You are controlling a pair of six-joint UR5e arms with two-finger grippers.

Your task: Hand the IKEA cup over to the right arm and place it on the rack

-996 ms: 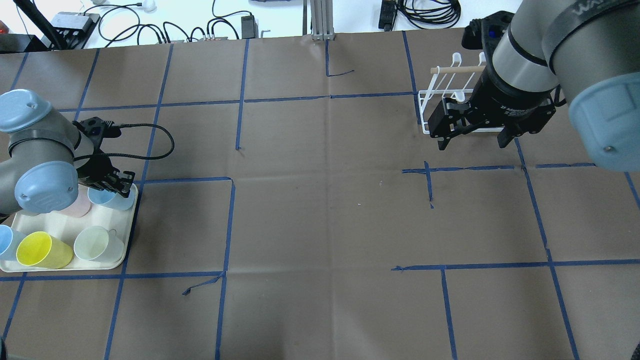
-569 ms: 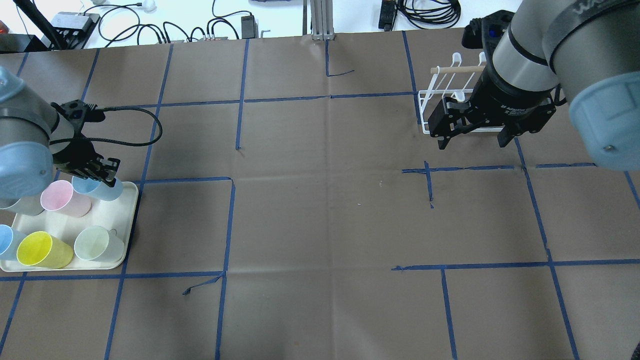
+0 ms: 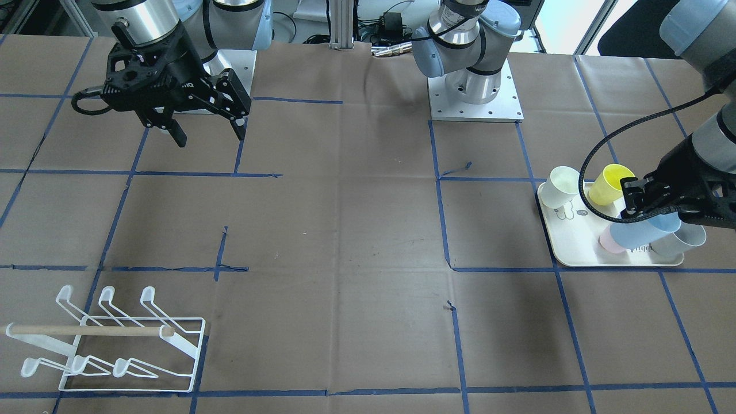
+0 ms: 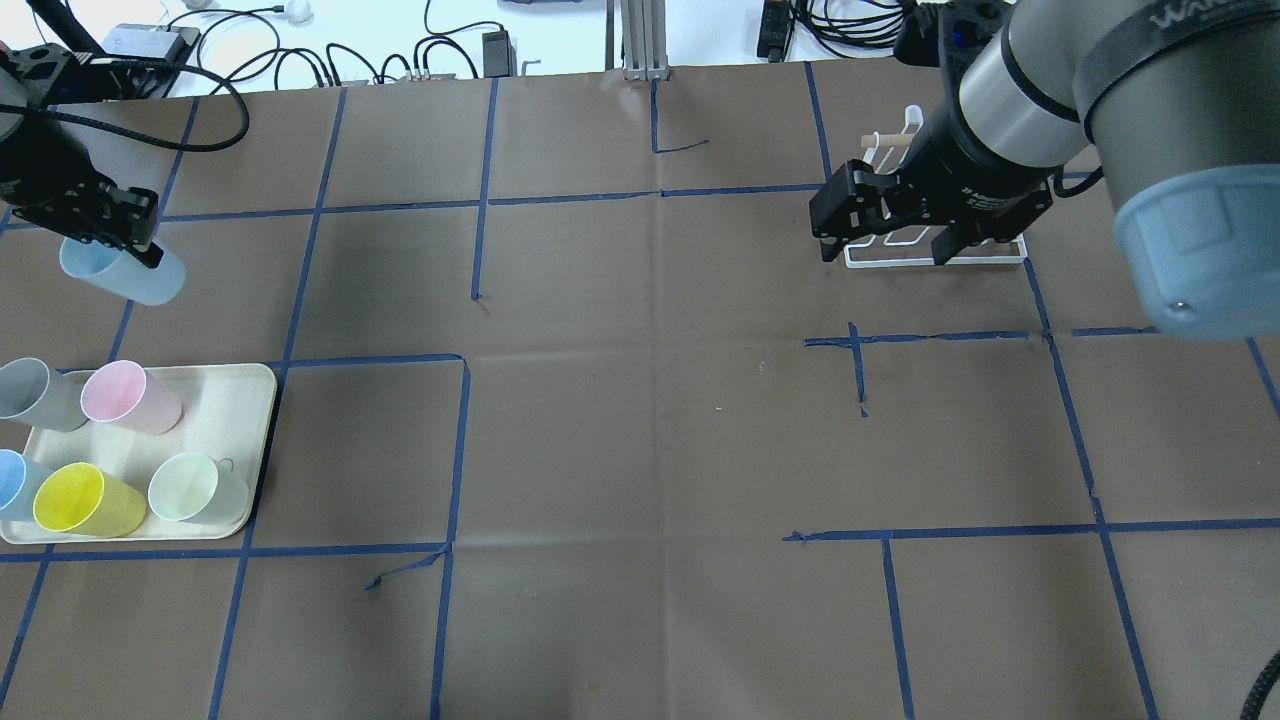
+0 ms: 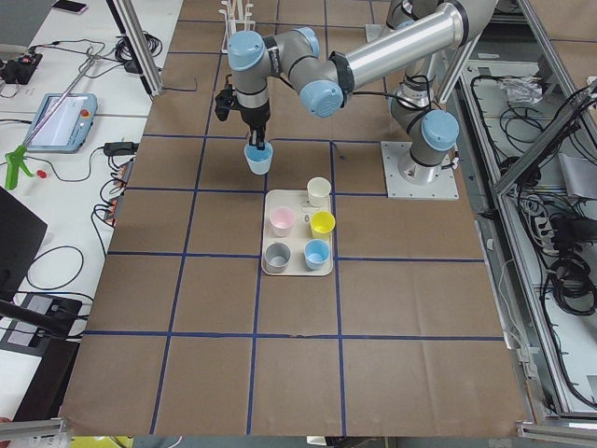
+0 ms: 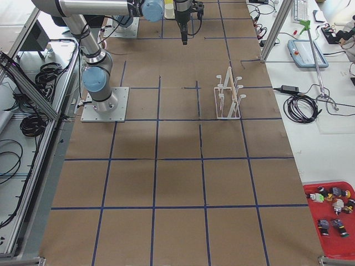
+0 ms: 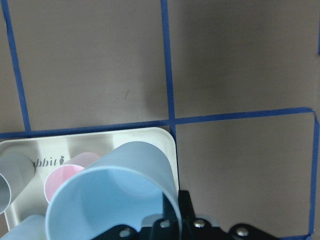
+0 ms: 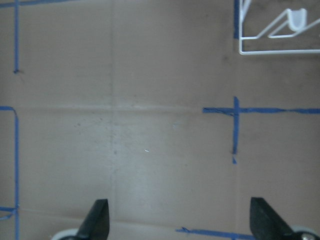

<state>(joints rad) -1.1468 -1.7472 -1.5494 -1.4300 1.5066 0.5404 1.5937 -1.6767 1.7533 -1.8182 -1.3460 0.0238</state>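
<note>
Pinching wall of light-blue cup at rim w/ left gripper: per left wrist view, one finger inside mouth, other outside. Holding cup tilted, mouth up and to one side, in air, off cream tray. In overhead view, placing cup beyond tray's far edge, above brown table; in front view, overlapping tray's near end.

Noting 5 more cups on tray, mouths up per ext. left view: grey, pink, yellow, pale one, blue.

Spreading fingers of right gripper wide apart, empty, tips pointing down, raised above table.

Locating white wire rack on table at robot's right, far side, prongs up, wooden dowel across top. In right wrist view, showing only rack's corner at upper right, off to side of fingers. Cup and rack well apart, at opposite ends of table.
</note>
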